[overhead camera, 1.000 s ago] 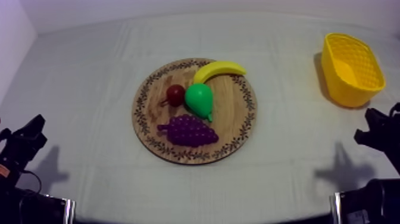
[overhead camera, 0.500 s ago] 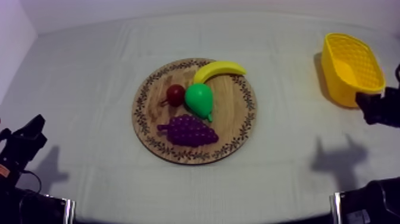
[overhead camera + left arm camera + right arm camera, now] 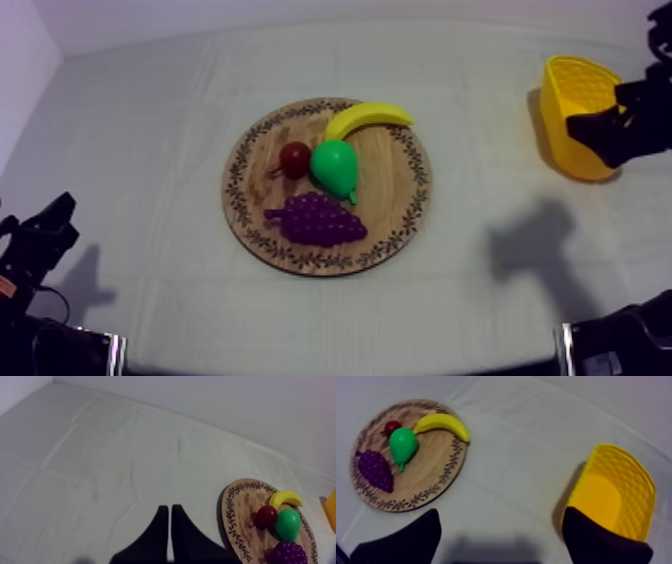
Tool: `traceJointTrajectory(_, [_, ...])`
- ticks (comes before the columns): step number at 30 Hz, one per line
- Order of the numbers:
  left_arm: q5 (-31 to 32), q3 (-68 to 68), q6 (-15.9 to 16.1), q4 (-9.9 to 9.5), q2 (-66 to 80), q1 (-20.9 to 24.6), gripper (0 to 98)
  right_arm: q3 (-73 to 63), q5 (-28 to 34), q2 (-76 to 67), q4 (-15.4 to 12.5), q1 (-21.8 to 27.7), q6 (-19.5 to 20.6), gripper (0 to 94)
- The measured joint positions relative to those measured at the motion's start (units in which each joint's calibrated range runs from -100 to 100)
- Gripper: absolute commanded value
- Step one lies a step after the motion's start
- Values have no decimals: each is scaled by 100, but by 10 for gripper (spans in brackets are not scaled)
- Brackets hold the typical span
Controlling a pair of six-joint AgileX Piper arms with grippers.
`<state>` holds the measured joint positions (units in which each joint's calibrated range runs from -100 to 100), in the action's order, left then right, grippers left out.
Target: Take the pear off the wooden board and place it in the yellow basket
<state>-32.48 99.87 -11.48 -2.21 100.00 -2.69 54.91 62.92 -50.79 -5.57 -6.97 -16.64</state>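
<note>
The green pear (image 3: 334, 167) lies in the middle of the round wooden board (image 3: 390, 195), between the small red fruit (image 3: 294, 158) and the banana (image 3: 366, 117). My right gripper (image 3: 600, 130) hangs over the near side of the yellow basket (image 3: 572, 78), far right of the board. In the right wrist view its fingers (image 3: 411, 536) stand wide apart with nothing between them, and the pear (image 3: 402, 445) and basket (image 3: 631, 501) lie ahead. My left gripper (image 3: 45, 235) rests low at the left. Its fingers (image 3: 161, 531) lie together as a narrow wedge.
A purple bunch of grapes (image 3: 315, 220) lies on the board's near side. The board (image 3: 245, 511) is to the right of the left gripper. Bare cloth stretches between the board and the basket and all round the left arm.
My right arm has moved from low at the right edge up and inward to the basket. Its fingers have gone from shut to wide apart. The fruit and left arm have not moved.
</note>
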Motion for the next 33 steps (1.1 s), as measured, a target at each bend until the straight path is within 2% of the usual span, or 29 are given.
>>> traceJointTrajectory(5, [0, 0, 3, 0, 0, 0, 1, -328, 52, 516, -160, -403, -137, 766])
traceJointTrajectory(11, [0, 0, 3, 0, 0, 0, 1, -375, -154, 1002, -532, -590, -776, 673])
traceJointTrajectory(14, [0, 0, 3, 0, 0, 0, 1, -368, -394, 1224, -719, -700, -1049, 687])
traceJointTrajectory(17, [0, 0, 3, 0, 0, 0, 1, -410, -579, 1437, -790, -851, -1199, 720])
traceJointTrajectory(23, [0, 0, -1, 0, 0, 0, 1, -425, -1050, 1959, -848, -1249, -1261, 758])
traceJointTrajectory(33, [0, 0, -1, 0, 0, 0, 1, -650, -2254, 3295, -788, -1868, -1003, 764])
